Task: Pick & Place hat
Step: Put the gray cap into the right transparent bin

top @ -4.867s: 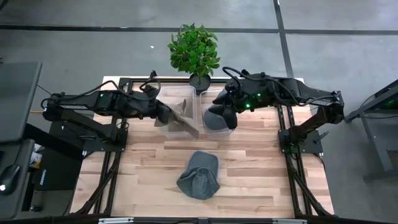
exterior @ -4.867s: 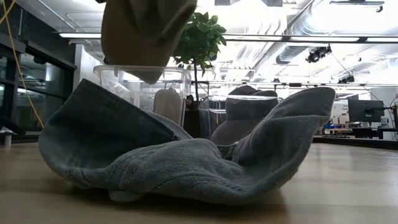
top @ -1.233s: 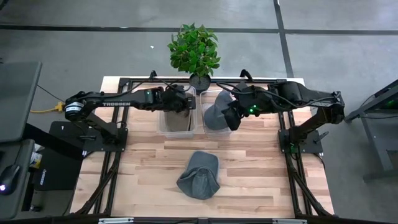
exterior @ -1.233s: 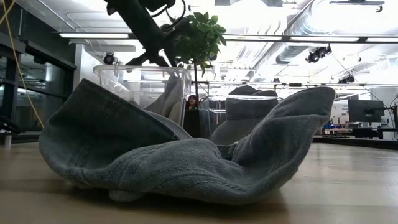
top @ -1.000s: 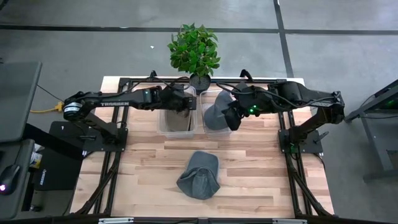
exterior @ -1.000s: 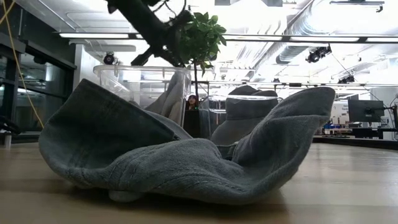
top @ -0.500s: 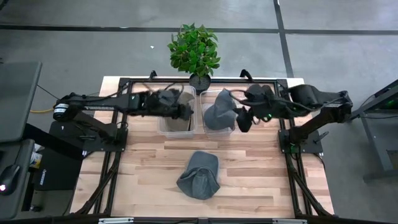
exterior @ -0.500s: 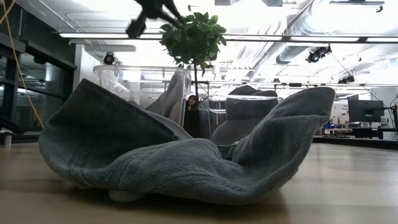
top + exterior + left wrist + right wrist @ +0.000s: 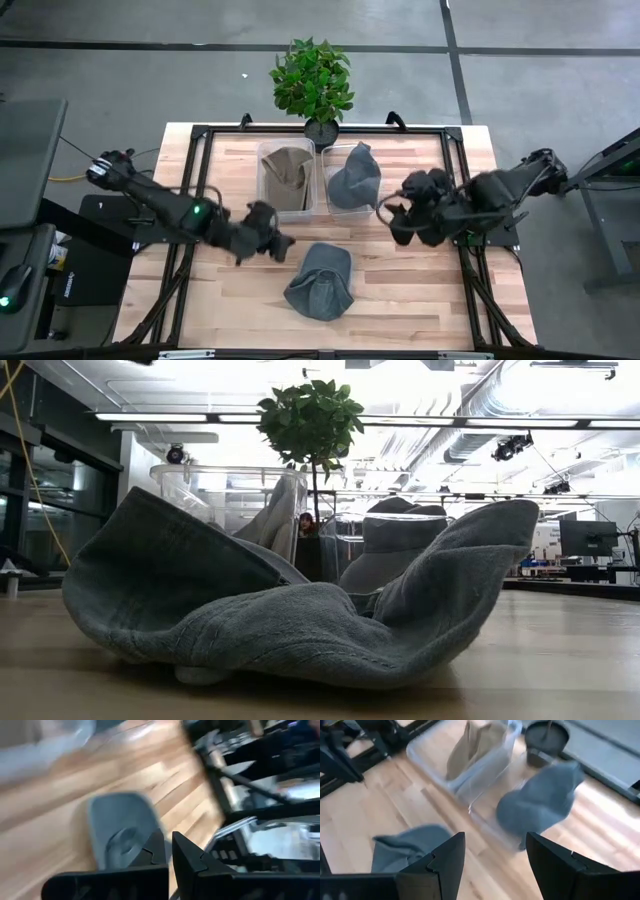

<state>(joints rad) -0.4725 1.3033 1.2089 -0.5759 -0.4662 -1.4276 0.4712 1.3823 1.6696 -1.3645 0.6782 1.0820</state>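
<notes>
A tan hat [image 9: 288, 172] is sitting in the left bin [image 9: 268, 200] and a gray hat [image 9: 352, 180] in the right bin [image 9: 334, 205]. One gray hat [image 9: 321, 281] is lying on the table [image 9: 420, 290], waiting. I am holding my left gripper [image 9: 281, 243] pressed together near it and my right gripper [image 9: 397, 214] spread, both empty.

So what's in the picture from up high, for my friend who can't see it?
A gray hat lies on a wooden table between two robot arms, the left claw shut and the right claw open. Behind it, two clear bins hold a tan hat and another gray hat, with a potted plant at the back edge.
</notes>
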